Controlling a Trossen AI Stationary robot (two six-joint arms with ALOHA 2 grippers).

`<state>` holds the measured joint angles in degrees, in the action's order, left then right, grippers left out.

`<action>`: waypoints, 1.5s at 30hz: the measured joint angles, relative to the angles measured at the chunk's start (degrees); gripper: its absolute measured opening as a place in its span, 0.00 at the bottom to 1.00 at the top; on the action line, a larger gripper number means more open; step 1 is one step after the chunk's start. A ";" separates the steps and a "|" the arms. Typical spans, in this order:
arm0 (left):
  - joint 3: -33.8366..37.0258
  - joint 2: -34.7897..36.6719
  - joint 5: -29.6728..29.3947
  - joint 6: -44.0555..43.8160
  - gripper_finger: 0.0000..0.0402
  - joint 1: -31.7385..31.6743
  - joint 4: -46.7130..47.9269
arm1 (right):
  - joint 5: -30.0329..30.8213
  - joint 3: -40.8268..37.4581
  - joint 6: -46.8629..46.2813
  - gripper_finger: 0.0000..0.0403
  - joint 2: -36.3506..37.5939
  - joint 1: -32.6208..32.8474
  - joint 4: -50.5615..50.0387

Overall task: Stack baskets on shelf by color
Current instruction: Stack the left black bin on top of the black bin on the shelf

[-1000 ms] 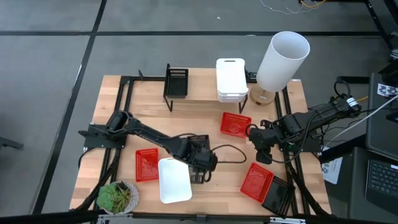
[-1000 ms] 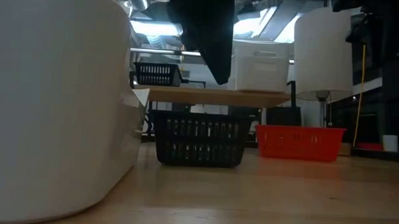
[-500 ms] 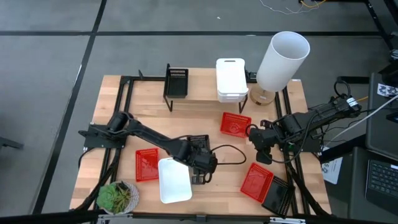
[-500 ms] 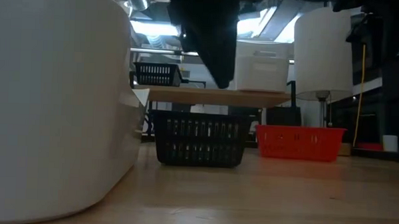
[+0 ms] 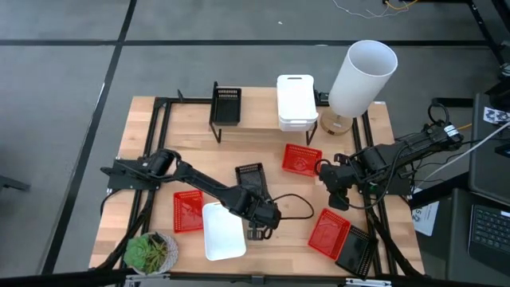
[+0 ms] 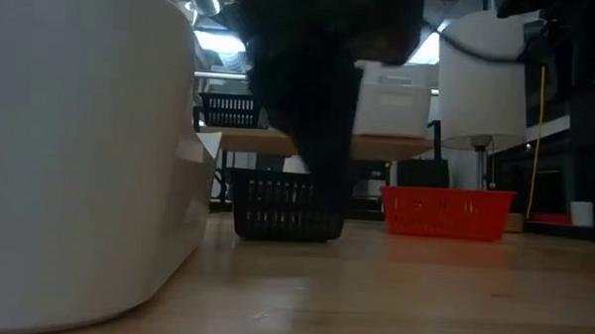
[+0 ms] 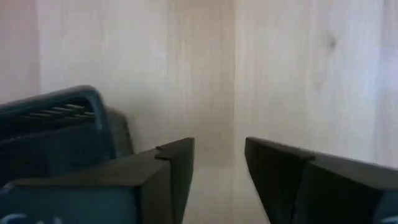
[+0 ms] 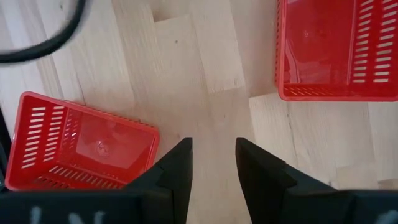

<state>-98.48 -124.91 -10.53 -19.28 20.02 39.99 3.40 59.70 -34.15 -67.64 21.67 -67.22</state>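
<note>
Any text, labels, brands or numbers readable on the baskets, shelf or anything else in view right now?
None readable.
Baskets, shelf and white cylinder: no markings visible.
Sheet off the table's right edge: dark print, too small to read.
Tag at the far right: a black-and-white pattern, not legible text.

Pale matt wood tabletop (image 5: 263, 139), glossy red plastic mesh baskets (image 8: 81, 149)

We are seeing the table (image 5: 151, 131) carrying red baskets (image 5: 188, 210), a plant (image 5: 147, 252) lower left, and the shelf (image 5: 255, 119) at top.
</note>
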 joint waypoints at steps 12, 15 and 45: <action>-0.11 2.74 -3.94 0.20 0.33 -0.06 -1.06 | 0.00 -0.02 -0.04 0.30 -0.02 0.00 0.00; -0.11 2.96 -7.76 0.40 0.33 -0.18 -0.26 | 0.00 -0.02 -0.04 0.30 -0.02 0.00 0.02; -0.02 0.56 -3.87 -1.14 0.11 -3.90 4.62 | 0.04 -0.02 -0.07 0.30 0.00 0.00 0.07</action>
<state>-98.50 -124.35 -14.41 -20.43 16.12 44.61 3.44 59.68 -34.22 -67.64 21.67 -67.16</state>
